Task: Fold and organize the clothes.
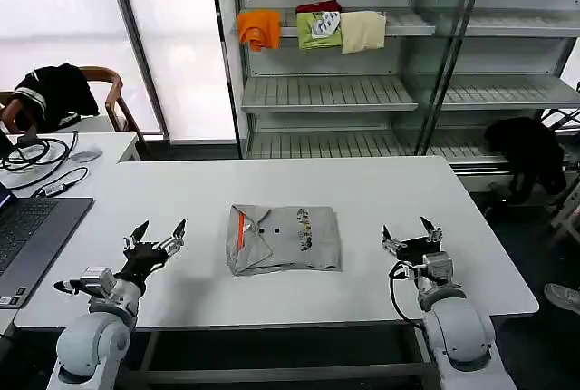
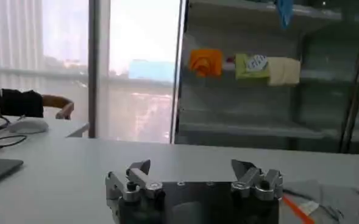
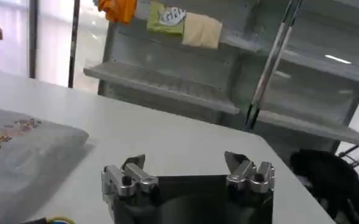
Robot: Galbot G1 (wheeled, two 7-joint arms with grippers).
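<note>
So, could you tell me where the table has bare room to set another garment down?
The white table is bare along its far edge behind the folded grey T-shirt, and between the shirt and each open gripper: left gripper, right gripper. It is crowded at the robot's far left, with the laptop, cables and mouse.

Left arm: reaching forward low at the near left, wrist level
Left pincer: fingers spread wide, gripping nothing
Right arm: reaching forward low at the near right, mirroring the left
Right pincer: fingers spread apart, gripping nothing
</note>
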